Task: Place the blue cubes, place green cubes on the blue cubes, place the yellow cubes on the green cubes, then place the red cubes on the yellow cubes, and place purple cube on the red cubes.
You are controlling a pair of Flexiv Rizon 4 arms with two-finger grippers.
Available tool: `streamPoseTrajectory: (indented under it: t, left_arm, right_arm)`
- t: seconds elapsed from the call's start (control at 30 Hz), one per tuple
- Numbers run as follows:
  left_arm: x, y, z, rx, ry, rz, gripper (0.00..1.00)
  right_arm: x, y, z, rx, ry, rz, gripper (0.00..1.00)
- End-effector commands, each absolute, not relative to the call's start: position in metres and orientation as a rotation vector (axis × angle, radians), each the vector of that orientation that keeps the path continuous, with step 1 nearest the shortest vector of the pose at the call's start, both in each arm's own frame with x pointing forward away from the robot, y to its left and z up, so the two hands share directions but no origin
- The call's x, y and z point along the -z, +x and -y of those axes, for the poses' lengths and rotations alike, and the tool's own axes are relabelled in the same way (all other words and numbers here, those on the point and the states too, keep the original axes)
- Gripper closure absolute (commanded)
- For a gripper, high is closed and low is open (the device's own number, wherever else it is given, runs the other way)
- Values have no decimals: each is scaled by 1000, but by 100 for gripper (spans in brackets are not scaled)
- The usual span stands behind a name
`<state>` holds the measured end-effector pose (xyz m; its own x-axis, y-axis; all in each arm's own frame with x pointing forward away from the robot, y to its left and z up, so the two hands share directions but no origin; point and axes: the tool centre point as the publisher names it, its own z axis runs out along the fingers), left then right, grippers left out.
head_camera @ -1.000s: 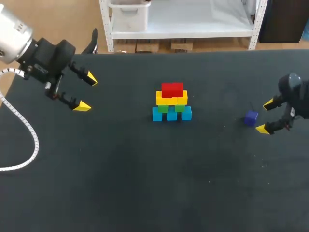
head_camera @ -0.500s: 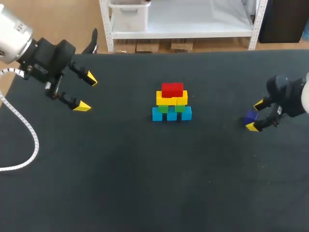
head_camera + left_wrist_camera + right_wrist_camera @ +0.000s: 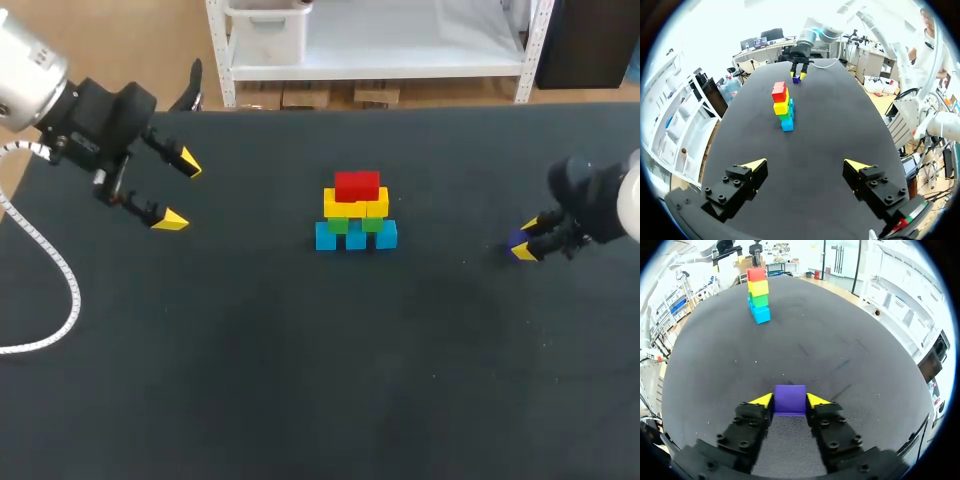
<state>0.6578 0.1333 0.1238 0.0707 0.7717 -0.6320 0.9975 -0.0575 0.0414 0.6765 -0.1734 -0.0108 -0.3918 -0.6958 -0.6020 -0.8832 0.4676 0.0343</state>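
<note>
— Where is the purple cube?

— Out toward the right side of the surface, well apart from the pile. The right tool is closed on it, with one yellow tip pressed against each side face. The cube is low, right at the surface, and I can't tell whether it is lifted at all.

— And the pile itself?

— It's near the middle of the surface. The blue cubes sit in a row at the bottom, the green cubes are on them, and the yellow cubes are on the green. The red cubes are on top. It stands upright.

— What about the other arm?

— The left tool hangs over the far left part of the surface, spread wide, with its two yellow tips far apart. In its own wrist view the pile is straight ahead of the fingers. The right tool, with the purple cube in its grip, is farther off beyond the pile.
</note>
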Motion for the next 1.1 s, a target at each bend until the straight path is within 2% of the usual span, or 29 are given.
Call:
streamPoseTrajectory:
  t: [0.03,0.27,0.5,0.83,1.1]
  left_arm:
    - [-124,658,-134,632,1885,-1747,0]
    - [-124,658,-134,632,1885,-1747,0]
    - [-124,658,-134,632,1885,-1747,0]
    - [-124,658,-134,632,1885,-1747,0]
    - [-124,658,-134,632,1885,-1747,0]
  right_arm:
    - [11,675,173,-486,-1314,-2198,100]
    - [0,673,174,-490,-1357,-2196,100]
    - [-47,662,164,-539,-1479,-2147,100]
    - [-119,663,134,-552,-1649,-1956,100]
    - [-149,668,97,-550,-1735,-1855,100]
